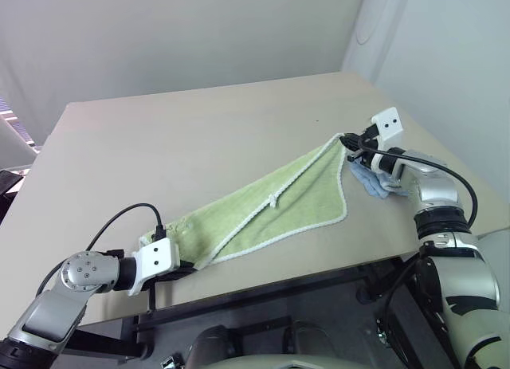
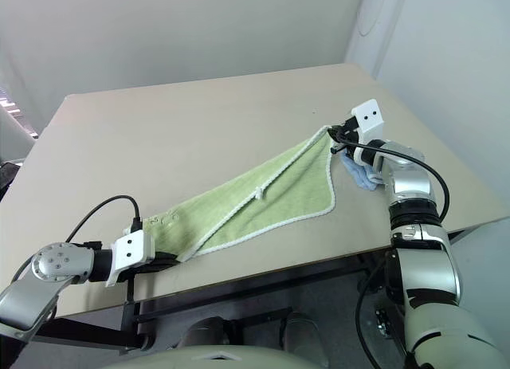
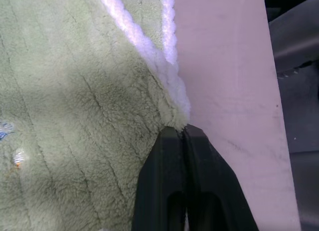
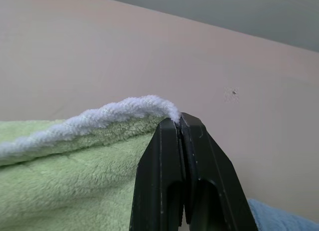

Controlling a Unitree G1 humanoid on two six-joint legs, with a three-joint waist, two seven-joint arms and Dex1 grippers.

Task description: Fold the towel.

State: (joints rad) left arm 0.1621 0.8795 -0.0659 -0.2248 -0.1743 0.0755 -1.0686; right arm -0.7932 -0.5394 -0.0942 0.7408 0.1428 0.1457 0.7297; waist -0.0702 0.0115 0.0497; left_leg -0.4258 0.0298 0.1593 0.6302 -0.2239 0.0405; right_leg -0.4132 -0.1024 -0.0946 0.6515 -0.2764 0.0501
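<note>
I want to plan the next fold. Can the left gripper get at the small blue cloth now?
Probably not. The left gripper is shut on the towel at the table's near edge; the blue cloth lies across the table beside the right gripper.

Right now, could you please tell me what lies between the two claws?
The green towel stretches between the left claw and right claw, seen from the head.
</note>
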